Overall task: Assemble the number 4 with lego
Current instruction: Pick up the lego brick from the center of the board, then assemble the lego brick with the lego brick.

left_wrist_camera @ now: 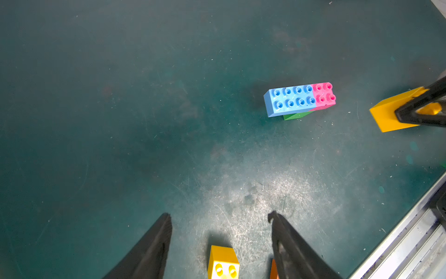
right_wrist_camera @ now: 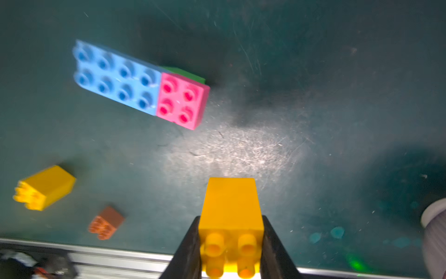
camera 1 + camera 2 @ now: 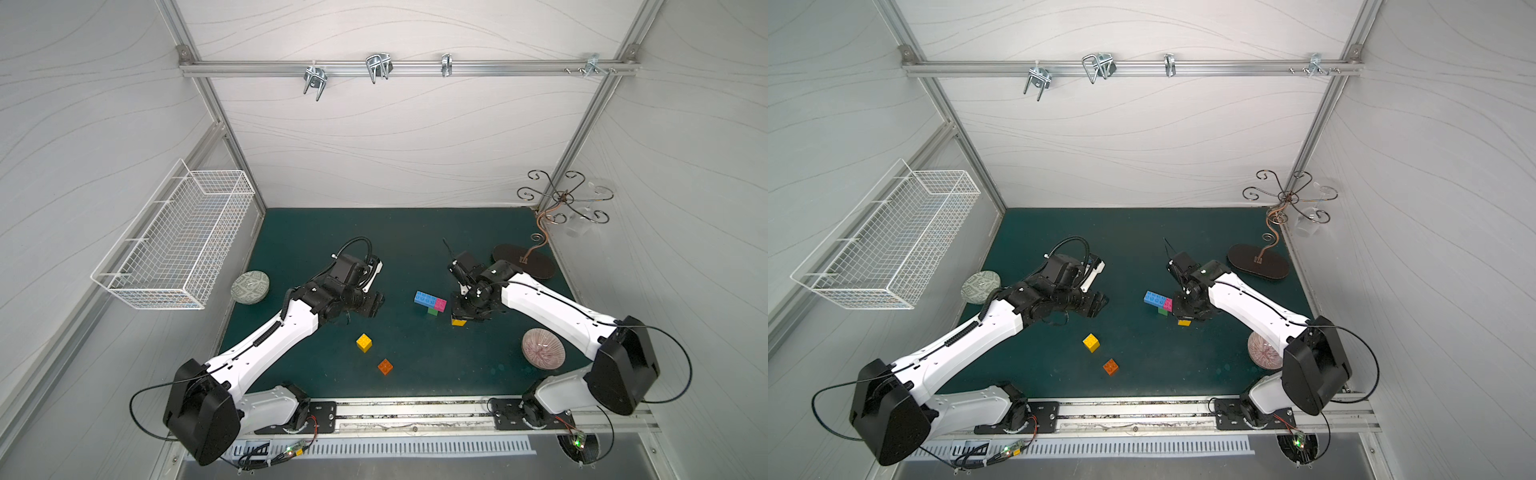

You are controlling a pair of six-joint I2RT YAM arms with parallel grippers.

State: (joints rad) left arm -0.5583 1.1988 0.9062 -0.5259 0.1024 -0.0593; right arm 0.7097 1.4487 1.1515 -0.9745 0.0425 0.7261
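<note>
A joined lego cluster (image 3: 430, 301) (image 3: 1158, 301) lies mid-table: a long blue brick (image 2: 115, 77) and a pink cube (image 2: 182, 101) end to end on a green cube (image 1: 298, 115). Just right of it, my right gripper (image 2: 231, 217) (image 3: 463, 316) is shut on a yellow cube (image 2: 231, 205) (image 1: 391, 113), studs facing the wrist camera. My left gripper (image 1: 219, 215) (image 3: 372, 305) hangs open and empty, left of the cluster. A loose yellow cube (image 3: 364, 343) (image 1: 223, 263) and an orange cube (image 3: 385, 366) (image 2: 106, 222) sit nearer the front edge.
A grey patterned bowl (image 3: 250, 286) lies upside down at the left edge and a pink bowl (image 3: 543, 348) at the right, close under my right arm. A dark oval stand base (image 3: 523, 261) is at the back right. A wire basket (image 3: 178, 241) hangs on the left wall.
</note>
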